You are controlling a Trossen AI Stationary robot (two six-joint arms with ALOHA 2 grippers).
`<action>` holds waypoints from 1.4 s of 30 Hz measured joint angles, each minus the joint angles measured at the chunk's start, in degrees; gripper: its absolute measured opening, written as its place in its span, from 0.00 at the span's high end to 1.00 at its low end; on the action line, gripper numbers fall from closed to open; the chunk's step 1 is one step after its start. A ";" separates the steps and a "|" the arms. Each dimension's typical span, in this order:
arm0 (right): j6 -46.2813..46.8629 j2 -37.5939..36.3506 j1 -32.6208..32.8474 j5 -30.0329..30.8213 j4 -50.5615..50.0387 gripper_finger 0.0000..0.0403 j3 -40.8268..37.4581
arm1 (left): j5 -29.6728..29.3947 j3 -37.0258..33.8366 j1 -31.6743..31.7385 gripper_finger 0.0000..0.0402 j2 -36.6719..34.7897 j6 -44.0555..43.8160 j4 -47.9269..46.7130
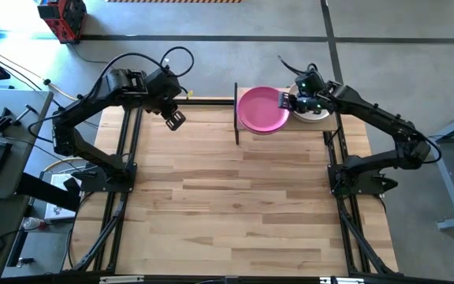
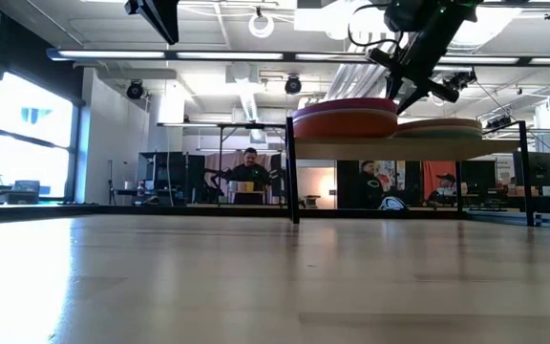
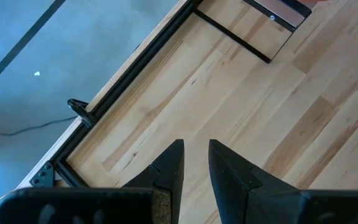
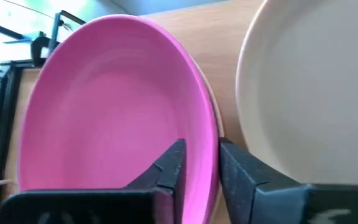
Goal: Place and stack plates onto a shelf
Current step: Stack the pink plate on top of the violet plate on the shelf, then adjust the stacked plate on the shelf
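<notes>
On the shelf (image 1: 294,128) at the table's far edge lies a magenta plate (image 1: 260,110) on top of an orange plate (image 2: 344,125). Beside it, toward the right, sits an off-white plate (image 1: 315,117) on its own low stack. My right gripper (image 1: 288,101) stands between the two stacks, opening around the magenta plate's right rim. My left gripper (image 1: 175,120) hovers over bare table near the far-left corner, its fingers a narrow gap apart and holding nothing. The stacks hide the remaining plates. My right gripper (image 4: 202,165) has the magenta plate's right rim (image 4: 211,134) between its two fingers, one finger (image 4: 174,163) over the plate's hollow and the other outside the rim. It comes slanting down from the table's right. The plate (image 2: 344,105) lies level on the orange plate.
The off-white plate (image 4: 316,93) sits close against the right gripper's outer finger. The shelf's black posts (image 1: 236,114) rise at its left end. The black table frame (image 3: 104,102) runs along the far-left corner. Wide wooden tabletop (image 1: 227,205) lies in front. People stand in the room behind (image 2: 248,172).
</notes>
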 joint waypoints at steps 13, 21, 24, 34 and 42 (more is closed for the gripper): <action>-0.08 -6.46 -1.86 -3.28 2.15 0.76 0.02 | 0.00 0.00 0.00 0.84 -0.02 0.04 0.00; 1.70 -5.90 6.77 -11.90 4.21 0.77 0.02 | 0.00 0.00 0.00 0.84 -0.02 0.04 0.06; 5.03 -5.31 11.74 -10.87 4.26 0.77 0.02 | 0.00 0.00 0.00 0.84 0.00 0.04 0.40; 13.39 0.19 22.45 -5.76 4.22 0.78 0.02 | -0.02 0.00 0.00 0.84 -0.02 0.04 1.62; 13.34 3.55 21.94 -5.36 3.83 0.78 0.02 | -0.02 0.00 0.00 0.84 0.00 0.04 1.62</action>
